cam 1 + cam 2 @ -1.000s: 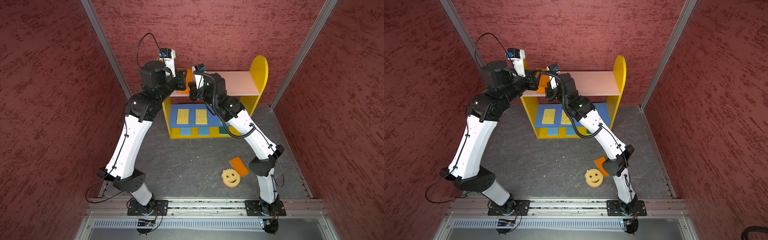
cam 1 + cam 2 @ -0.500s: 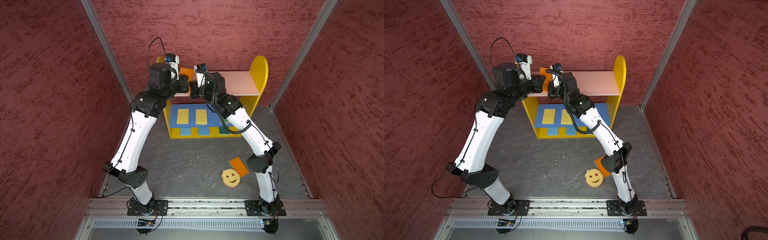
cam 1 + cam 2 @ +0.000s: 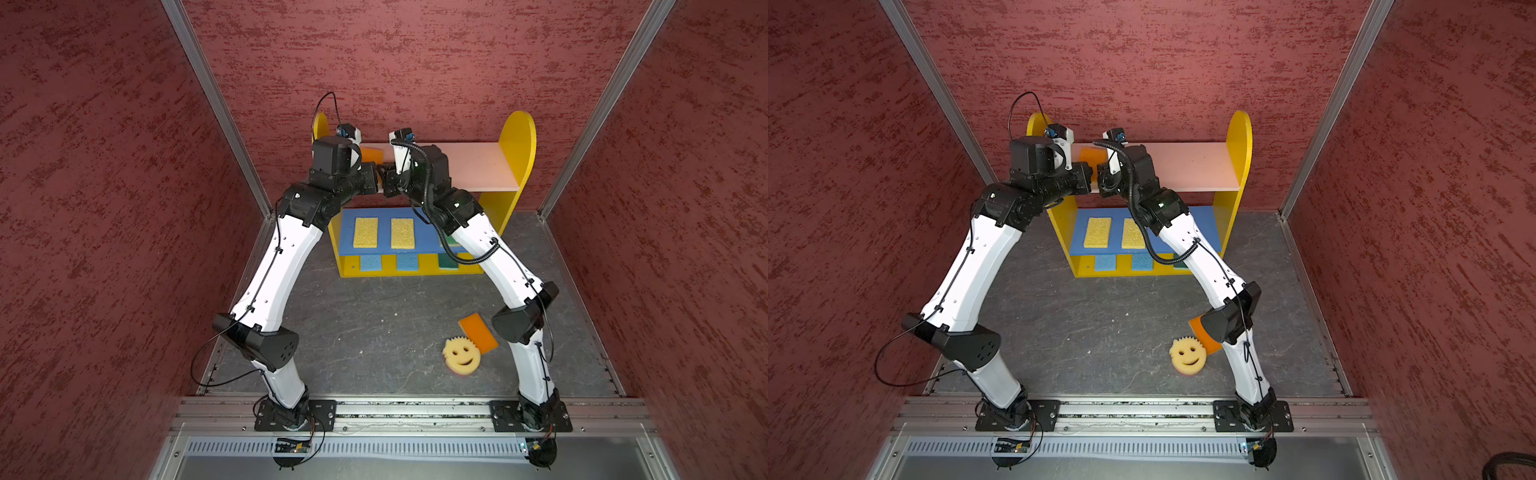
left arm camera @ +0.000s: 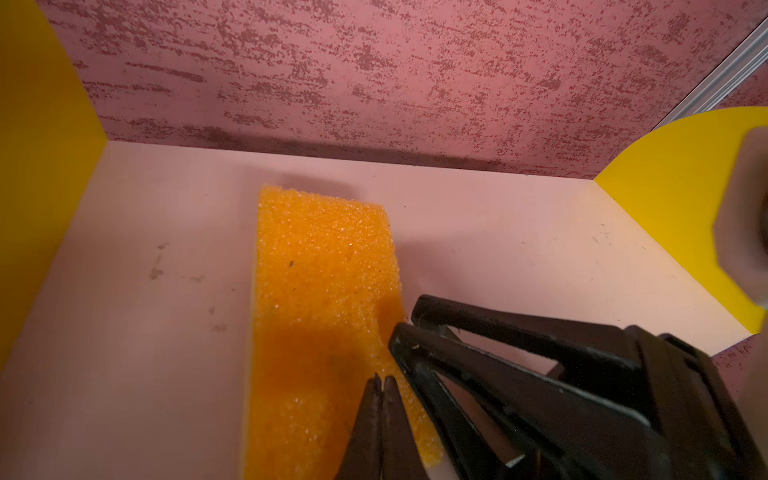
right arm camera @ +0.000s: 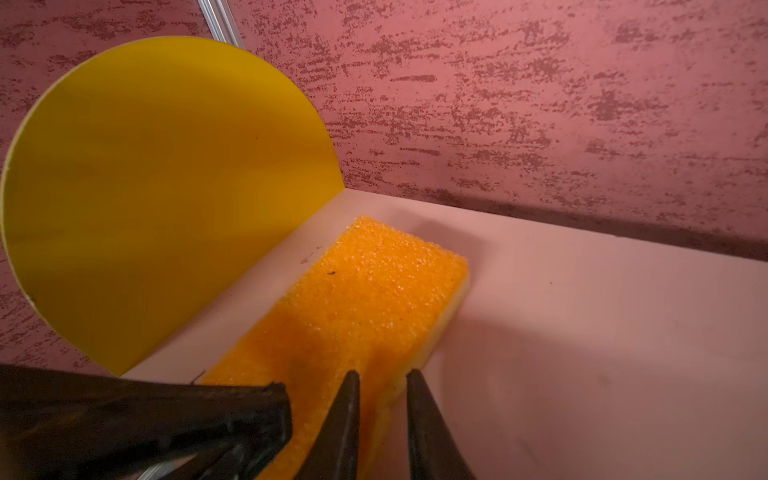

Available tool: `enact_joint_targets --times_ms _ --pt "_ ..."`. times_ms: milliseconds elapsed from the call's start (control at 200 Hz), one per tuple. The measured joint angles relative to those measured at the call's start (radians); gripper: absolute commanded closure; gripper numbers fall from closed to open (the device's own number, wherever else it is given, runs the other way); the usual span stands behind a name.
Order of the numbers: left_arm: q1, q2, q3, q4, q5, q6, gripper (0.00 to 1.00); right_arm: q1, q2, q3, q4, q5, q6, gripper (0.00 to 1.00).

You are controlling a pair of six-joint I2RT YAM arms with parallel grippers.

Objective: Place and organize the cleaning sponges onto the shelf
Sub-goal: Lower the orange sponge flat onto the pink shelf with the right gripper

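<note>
Rough red walls [image 3: 415, 62] close in a grey, stone-patterned floor [image 3: 374, 324], and the shelf [image 3: 515, 166] stands against the back wall.

An orange sponge [image 4: 324, 270] lies flat on the shelf's pink top board [image 3: 478, 166], at its left end near the round-topped yellow side panel [image 5: 166, 187]. My left pincer [image 4: 382, 382] rests on the sponge's near end, its tips pressed together with nothing between them. My right pincer [image 5: 380, 376] stands beside it at the sponge's long edge, jaws a narrow gap apart and gripping nothing.

In both top views my arms rise from the front rail, elbows bowed outward, forearms leaning in until the wrists almost meet above that board.

I count two yellow sponges [image 3: 365, 232] [image 3: 402, 232] side by side on the blue middle board [image 3: 345, 232], two blue sponges [image 3: 370, 262] [image 3: 407, 262] on the yellow base [image 3: 349, 272], and two green sponges partly behind my right arm, one on each level. On the floor, a second orange sponge [image 3: 478, 332] lies askew, just beside one round smiley sponge [image 3: 461, 354].

The rectangles are coarse, open-pored foam; the smiley has a scalloped top edge. The boards are smooth and matte, the pink one faintly scuffed.
</note>
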Motion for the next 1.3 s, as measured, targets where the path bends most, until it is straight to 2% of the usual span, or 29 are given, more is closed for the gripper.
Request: enact_joint_targets --times_ms 260,416,591,651,761,982,1127,1297 --pt "0.006 -0.011 -0.035 0.028 0.000 -0.010 1.00 -0.009 0.000 0.000 0.004 0.011 0.003 0.53" --pt "0.010 -0.015 -0.043 0.034 0.001 -0.011 1.00 -0.015 0.000 0.000 0.005 0.018 0.003 0.49" --pt "0.011 -0.017 -0.043 0.034 0.003 -0.015 0.98 -0.015 -0.006 0.001 -0.002 0.021 0.003 0.48" --pt "0.013 -0.021 -0.043 0.033 0.004 -0.019 0.92 -0.015 -0.010 0.001 -0.011 0.021 0.003 0.48" --pt "0.017 -0.035 -0.051 0.033 0.008 -0.039 0.72 -0.016 -0.017 0.000 -0.025 0.021 0.004 0.48" --pt "0.021 -0.098 -0.058 0.037 0.033 -0.070 0.56 -0.016 -0.027 0.001 -0.042 0.021 0.005 0.46" --pt "0.024 -0.145 -0.062 0.051 0.032 -0.074 0.54 -0.016 -0.034 0.000 -0.053 0.017 0.008 0.49" --pt "0.047 -0.183 -0.099 0.064 0.032 -0.077 0.67 -0.016 -0.037 0.000 -0.055 -0.003 0.027 0.65"
